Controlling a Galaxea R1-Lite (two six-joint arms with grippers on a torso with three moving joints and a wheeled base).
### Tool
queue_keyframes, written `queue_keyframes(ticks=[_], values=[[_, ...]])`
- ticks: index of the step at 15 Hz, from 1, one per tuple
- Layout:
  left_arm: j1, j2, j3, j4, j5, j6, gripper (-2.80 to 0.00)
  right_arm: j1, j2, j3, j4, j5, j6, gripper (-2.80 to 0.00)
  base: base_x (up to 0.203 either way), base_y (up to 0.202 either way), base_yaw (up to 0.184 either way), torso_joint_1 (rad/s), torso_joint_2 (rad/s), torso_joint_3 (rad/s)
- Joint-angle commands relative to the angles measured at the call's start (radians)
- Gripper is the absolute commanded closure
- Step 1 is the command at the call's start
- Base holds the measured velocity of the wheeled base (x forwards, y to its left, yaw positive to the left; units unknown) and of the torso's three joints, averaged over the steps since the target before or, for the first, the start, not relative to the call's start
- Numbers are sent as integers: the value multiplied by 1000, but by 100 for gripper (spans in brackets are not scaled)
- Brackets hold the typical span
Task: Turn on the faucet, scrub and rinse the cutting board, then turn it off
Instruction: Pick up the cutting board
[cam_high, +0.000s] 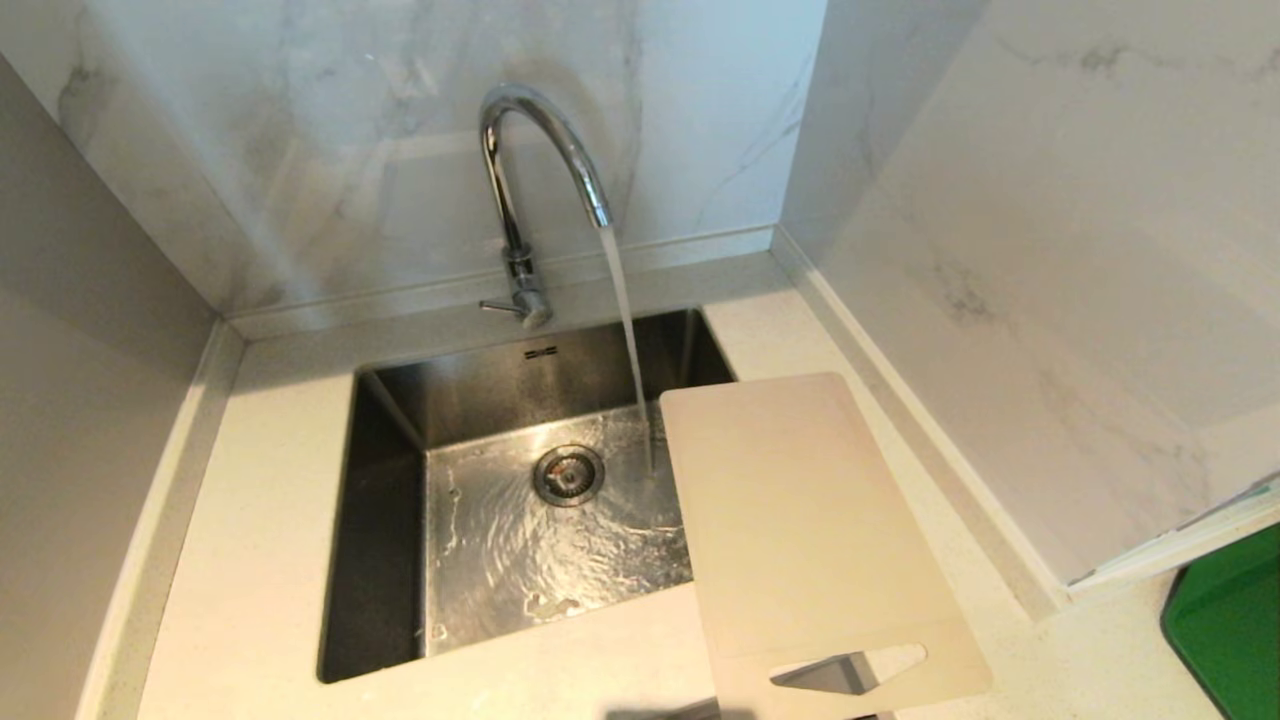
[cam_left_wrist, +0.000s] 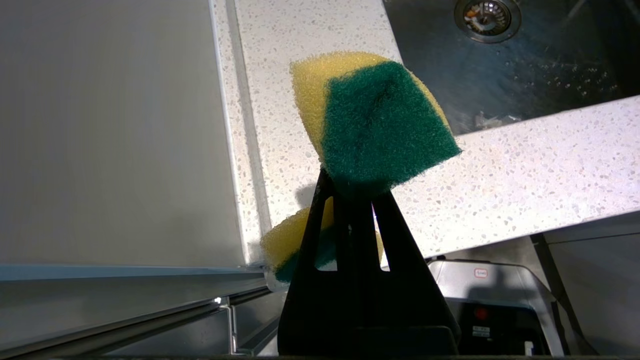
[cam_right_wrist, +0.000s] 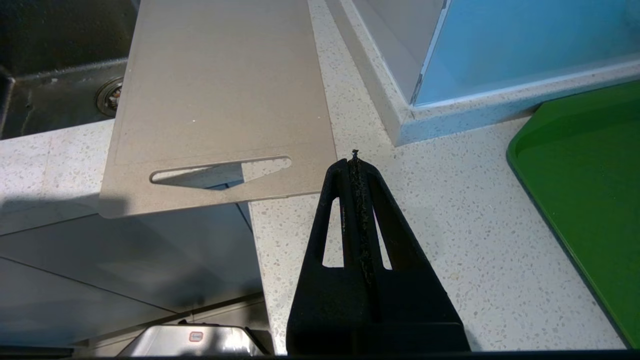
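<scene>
Thin off-white plastic cutting board (cam_high: 800, 520) with handle cut-out lying flat lower right of centre in head view, far end over right side of sink, handle end overhanging counter front edge. Tall chrome gooseneck faucet (cam_high: 530, 190) upper centre, running; stream landing in steel sink (cam_high: 500, 540) just left of board. Left gripper (cam_left_wrist: 356, 187) clamped on yellow-and-green scrub sponge (cam_left_wrist: 380, 120), above speckled white counter (cam_left_wrist: 525, 165). Right gripper (cam_right_wrist: 355, 162) closed, empty, just beside board's handle end. Green tray (cam_right_wrist: 590, 170) at right edge.
</scene>
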Motion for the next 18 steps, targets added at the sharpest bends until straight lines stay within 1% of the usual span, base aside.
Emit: queue_keyframes(ticks=[1,3,9,11,14,15,16,18], values=[[6,5,0,2,1,0,0,0,0,2,-1,0,0,0,0,0,0,0,0,0],[19,5,0,4,1,1,0,1,0,2,0,0,0,0,0,0,0,0,0,0],[16,4,0,6,1,-11,0,0,0,0,-1,0,0,0,0,0,0,0,0,0],[-9,4,0,6,1,-12,0,1,0,1,0,0,0,0,0,0,0,0,0,0],[-21,1,0,6,1,-8,0,0,1,1,0,0,0,0,0,0,0,0,0,0],[-67,-8,0,7,1,-5,0,0,1,2,0,0,0,0,0,0,0,0,0,0],[-91,-37,0,8,1,-2,0,0,0,2,0,0,0,0,0,0,0,0,0,0],[-99,-103,0,10,0,0,0,0,0,2,0,0,0,0,0,0,0,0,0,0]])
